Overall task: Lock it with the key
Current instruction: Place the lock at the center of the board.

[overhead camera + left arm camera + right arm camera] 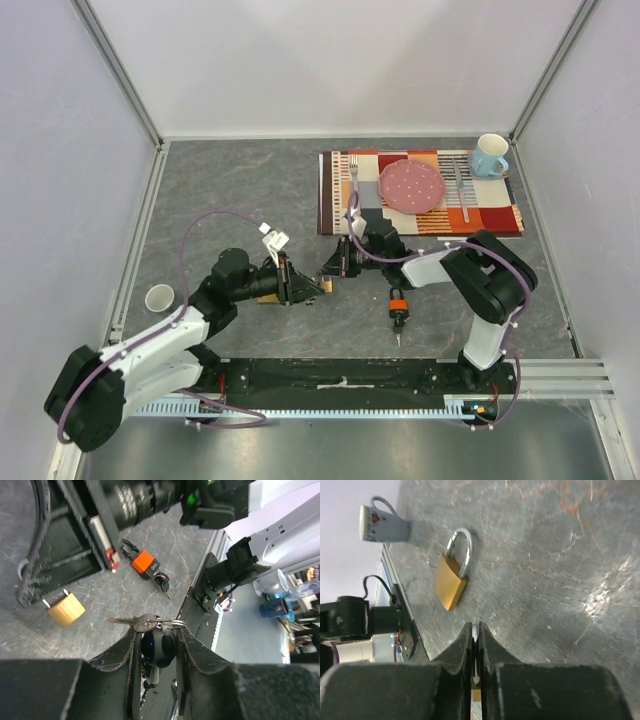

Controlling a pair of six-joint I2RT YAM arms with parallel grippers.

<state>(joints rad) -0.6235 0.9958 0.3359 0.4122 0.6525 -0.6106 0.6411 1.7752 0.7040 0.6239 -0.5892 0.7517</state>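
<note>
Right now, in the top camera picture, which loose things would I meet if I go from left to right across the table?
white cup → fork → pink plate → blue mug

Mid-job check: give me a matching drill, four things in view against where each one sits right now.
Things:
1. keys
2. orange padlock
3. pink plate
4. white cup

Places:
A. on the striped placemat
B. clamped in the jaws of the left gripper
C. on the bare table, at its left edge
D. on the bare table, close to the right arm

Pairs: 1-B, 2-D, 3-A, 4-C
</note>
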